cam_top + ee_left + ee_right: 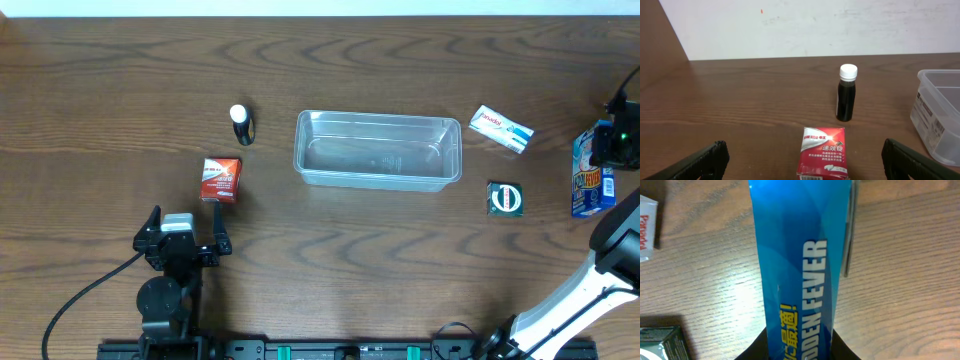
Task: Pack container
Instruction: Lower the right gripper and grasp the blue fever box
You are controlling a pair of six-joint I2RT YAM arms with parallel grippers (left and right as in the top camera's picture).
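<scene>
Packing has hardly begun: the container (378, 150) sits in the middle of the bench (100, 100) with nothing in it, and all five items lie outside it. To its left are a small dark bottle (240, 124) with a white cap, standing upright, and a red box (220, 180). To its right are a white box (501, 129), a dark green square packet (505, 198) and, out near the bench's right edge, a blue box (590, 178).

The right fingers (800, 351) are at that blue box. In the wrist view it runs straight up from between them and fills the gap. Only dark slivers of the fingers show beside it, so I cannot tell whether they have it clamped or merely straddle it, nor whether it has left the bench. The left fingers (186, 227) are spread wide with nothing in them, pointing at the red box just ahead without touching it.

By my reading, the first pick is in hand — the blue box — and every item has yet to travel to the container.
</scene>
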